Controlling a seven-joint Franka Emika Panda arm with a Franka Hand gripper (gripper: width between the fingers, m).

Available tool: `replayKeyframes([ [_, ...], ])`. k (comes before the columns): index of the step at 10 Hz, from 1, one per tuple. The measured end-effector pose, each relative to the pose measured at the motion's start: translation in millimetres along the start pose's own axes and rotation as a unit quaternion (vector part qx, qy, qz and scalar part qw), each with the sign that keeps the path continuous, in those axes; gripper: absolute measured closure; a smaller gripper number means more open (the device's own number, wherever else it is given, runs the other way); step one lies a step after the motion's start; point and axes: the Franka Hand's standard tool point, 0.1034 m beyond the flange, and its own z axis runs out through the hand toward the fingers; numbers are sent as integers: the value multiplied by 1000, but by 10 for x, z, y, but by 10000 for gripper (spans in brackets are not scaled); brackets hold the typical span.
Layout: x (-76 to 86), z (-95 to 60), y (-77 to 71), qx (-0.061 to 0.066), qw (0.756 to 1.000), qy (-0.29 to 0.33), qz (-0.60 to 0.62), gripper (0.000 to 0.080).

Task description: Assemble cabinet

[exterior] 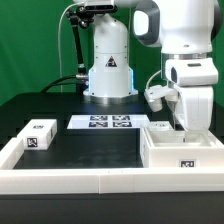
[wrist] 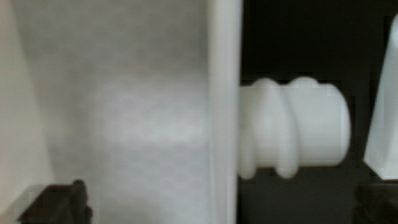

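The cabinet (exterior: 185, 152) is an open white box with a small tag on its front, standing at the exterior view's right. My gripper (exterior: 179, 122) reaches down into its top opening, with the fingertips below the box's rim. In the wrist view a blurred white cabinet wall (wrist: 134, 110) stands close up, with a ribbed white round knob (wrist: 295, 128) beside its edge. My gripper (wrist: 222, 205) is open. Its dark fingertips (wrist: 61, 203) stand wide apart, with the wall's edge between them and nothing gripped.
A small white tagged cube (exterior: 40, 134) sits at the exterior view's left. The marker board (exterior: 107, 123) lies in the middle, in front of the robot base (exterior: 108, 75). A raised white border (exterior: 90, 180) runs along the table's front.
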Motion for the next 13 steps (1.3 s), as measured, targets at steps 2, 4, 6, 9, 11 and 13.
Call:
replayKeyframes([
  [2, -1, 1, 0, 0, 1000, 0, 0, 13],
  [4, 0, -5, -2, 0, 1000, 0, 1, 2],
  [6, 19, -160, -56, -7, 1000, -2, 4, 3],
  [9, 112, -494, -242, -24, 1000, -4, 17, 3],
  [11, 117, -490, -330, -20, 1000, -5, 21, 3],
  [13, 113, -483, -331, -19, 1000, -5, 21, 3],
])
